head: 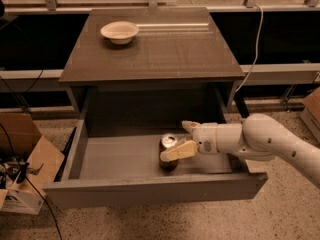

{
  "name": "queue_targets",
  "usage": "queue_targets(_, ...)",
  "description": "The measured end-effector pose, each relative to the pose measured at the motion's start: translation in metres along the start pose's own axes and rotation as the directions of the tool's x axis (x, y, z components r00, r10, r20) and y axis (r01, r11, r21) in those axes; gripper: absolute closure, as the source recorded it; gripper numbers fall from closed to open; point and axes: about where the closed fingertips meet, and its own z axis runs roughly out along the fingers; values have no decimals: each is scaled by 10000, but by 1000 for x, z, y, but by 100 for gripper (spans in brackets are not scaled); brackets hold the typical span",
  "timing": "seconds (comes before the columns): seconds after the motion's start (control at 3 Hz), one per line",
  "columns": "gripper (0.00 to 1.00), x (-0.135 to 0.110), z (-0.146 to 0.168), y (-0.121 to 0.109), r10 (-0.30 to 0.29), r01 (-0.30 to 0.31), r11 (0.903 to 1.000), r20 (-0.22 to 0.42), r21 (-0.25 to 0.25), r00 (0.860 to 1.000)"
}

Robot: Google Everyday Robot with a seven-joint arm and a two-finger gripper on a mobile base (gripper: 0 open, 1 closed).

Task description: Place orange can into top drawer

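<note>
The orange can (168,160) stands upright on the floor of the open top drawer (120,156), right of its middle, silver top showing. My gripper (173,140) reaches in from the right on a white arm. It is open around the can. The near finger (179,151) lies across the can's front. The far finger (190,126) stands apart behind the can and to its right.
A white bowl (119,32) sits on the grey cabinet top (160,54) at the back left. A cardboard box (27,154) and cables lie on the floor at the left. A white cable (256,39) hangs at the right. Another box edge (312,109) is at the far right.
</note>
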Motion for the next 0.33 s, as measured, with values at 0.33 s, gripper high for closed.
queue_targets(0.33,0,0,0,0,0,0,10000,0,0,10000)
